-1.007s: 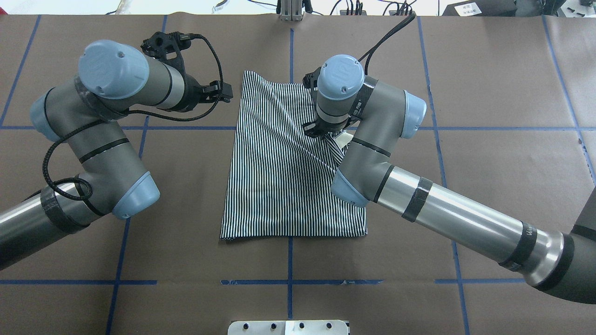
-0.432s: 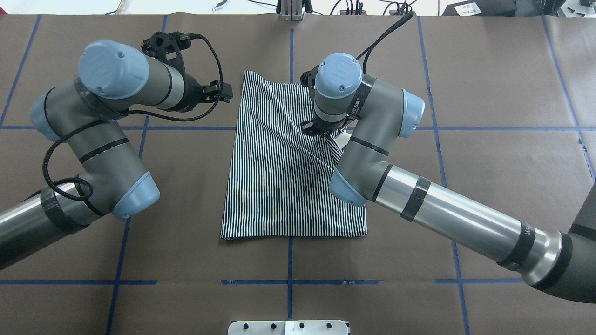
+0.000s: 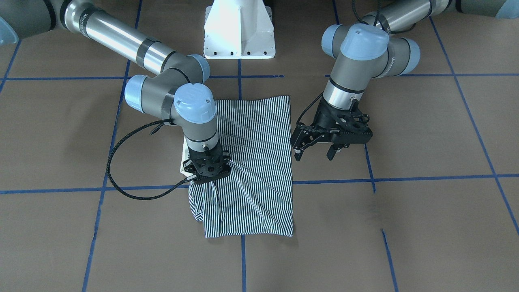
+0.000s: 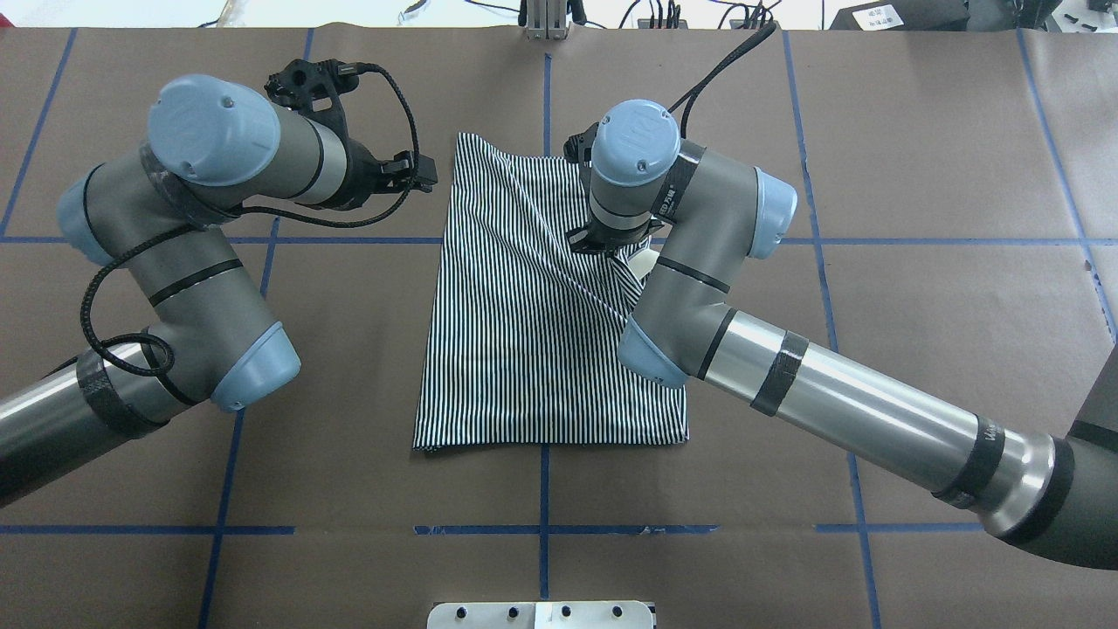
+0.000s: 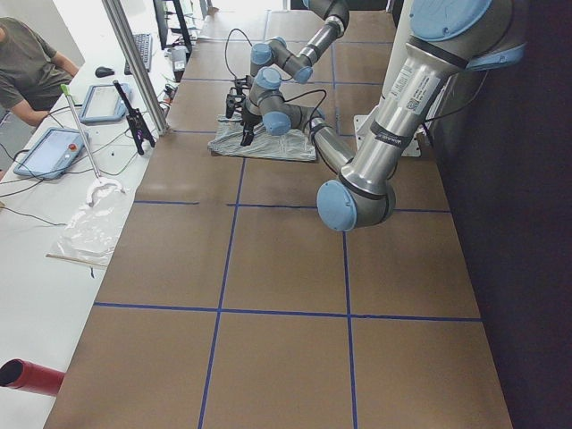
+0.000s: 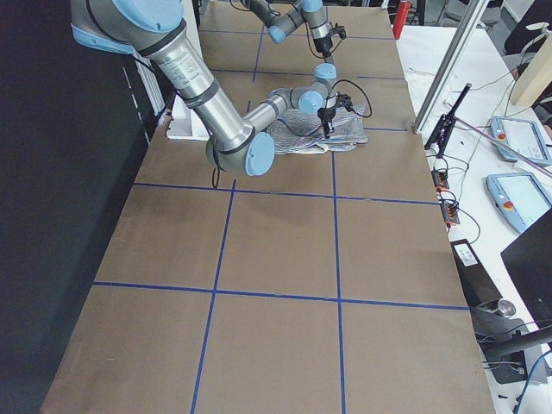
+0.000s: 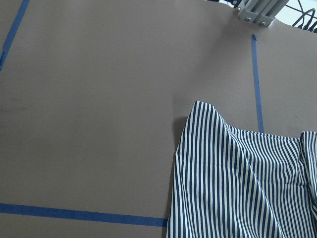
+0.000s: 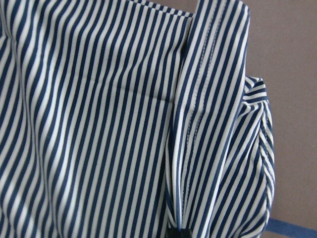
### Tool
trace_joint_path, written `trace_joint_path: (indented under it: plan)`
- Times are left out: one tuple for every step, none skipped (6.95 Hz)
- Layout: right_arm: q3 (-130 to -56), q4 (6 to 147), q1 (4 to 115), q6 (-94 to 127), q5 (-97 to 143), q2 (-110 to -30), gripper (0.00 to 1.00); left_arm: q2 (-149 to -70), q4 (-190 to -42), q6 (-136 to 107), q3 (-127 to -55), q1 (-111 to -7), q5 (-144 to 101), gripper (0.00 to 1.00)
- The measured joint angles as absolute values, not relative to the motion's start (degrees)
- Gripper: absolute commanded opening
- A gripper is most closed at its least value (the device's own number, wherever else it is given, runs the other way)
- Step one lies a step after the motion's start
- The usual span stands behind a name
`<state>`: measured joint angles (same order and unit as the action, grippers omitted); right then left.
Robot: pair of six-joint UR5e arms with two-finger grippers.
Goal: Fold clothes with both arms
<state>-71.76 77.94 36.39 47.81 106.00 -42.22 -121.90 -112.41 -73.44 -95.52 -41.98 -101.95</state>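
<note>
Light fell bright and even from above — shadows beneath the arms lay faint and soft-edged on the table (image 4: 917, 175). White glare streaked the bare metal of the right arm (image 4: 856, 402). In the close right wrist view, the shirt (image 8: 99, 124) looked slightly soft.

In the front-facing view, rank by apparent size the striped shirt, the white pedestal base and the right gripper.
Largest: striped shirt.
Then: white pedestal base, cropped by the top edge.
Smallest: right gripper.
</note>
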Motion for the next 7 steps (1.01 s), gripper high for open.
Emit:
trace_joint_path:
  plan:
    - [-71.9, 77.9, 36.6, 47.7, 106.1, -42.3, 0.00, -121.9, -112.4, -73.5, -95.5, -42.0, -102.0, 1.00]
    - [-72.1, 77.9, 37.0, 47.7, 106.2, -42.8, 0.00, -121.9, -112.4, -73.5, -95.5, -41.9, -102.0, 1.00]
    - [-72.9, 78.0, 37.2, 47.7, 106.3, -44.2, 0.00, -121.9, -112.4, -73.5, -95.5, -41.9, -102.0, 1.00]
    - [-74.7, 78.1, 37.3, 47.7, 106.4, -46.2, 0.00, -121.9, -112.4, -73.5, -95.5, -41.9, -102.0, 1.00]
    - [-77.1, 78.4, 37.4, 47.7, 106.4, -48.6, 0.00, -122.0, -112.4, -73.5, -95.5, -41.9, -102.0, 1.00]
    - [-79.6, 79.1, 37.4, 47.7, 106.4, -50.5, 0.00, -122.0, -112.4, -73.5, -95.5, -41.9, -102.0, 1.00]
    - [-81.9, 80.6, 37.5, 47.7, 106.5, -51.7, 0.00, -121.9, -112.4, -73.4, -95.5, -41.9, -102.0, 1.00]
